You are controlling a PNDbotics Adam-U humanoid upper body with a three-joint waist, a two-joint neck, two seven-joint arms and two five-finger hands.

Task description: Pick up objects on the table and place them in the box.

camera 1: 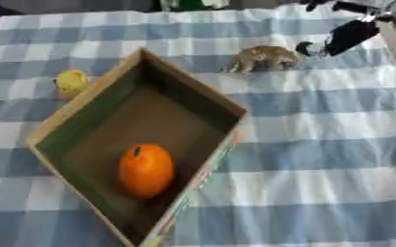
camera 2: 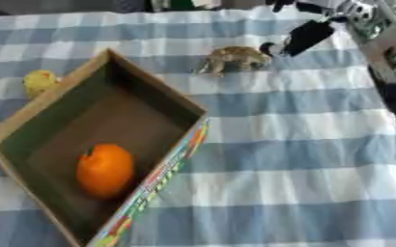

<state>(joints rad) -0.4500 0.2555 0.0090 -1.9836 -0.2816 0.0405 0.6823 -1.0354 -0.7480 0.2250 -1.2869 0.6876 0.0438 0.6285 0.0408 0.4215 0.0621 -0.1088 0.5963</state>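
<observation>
Overhead, right hand (camera 1: pixel 346 36) angled toward brown figurine (camera 1: pixel 265 58)

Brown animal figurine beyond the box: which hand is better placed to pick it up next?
Right. The right hand reaches in from the upper right, fingertips close beside the brown animal figurine. No left hand shows in either view.
</observation>
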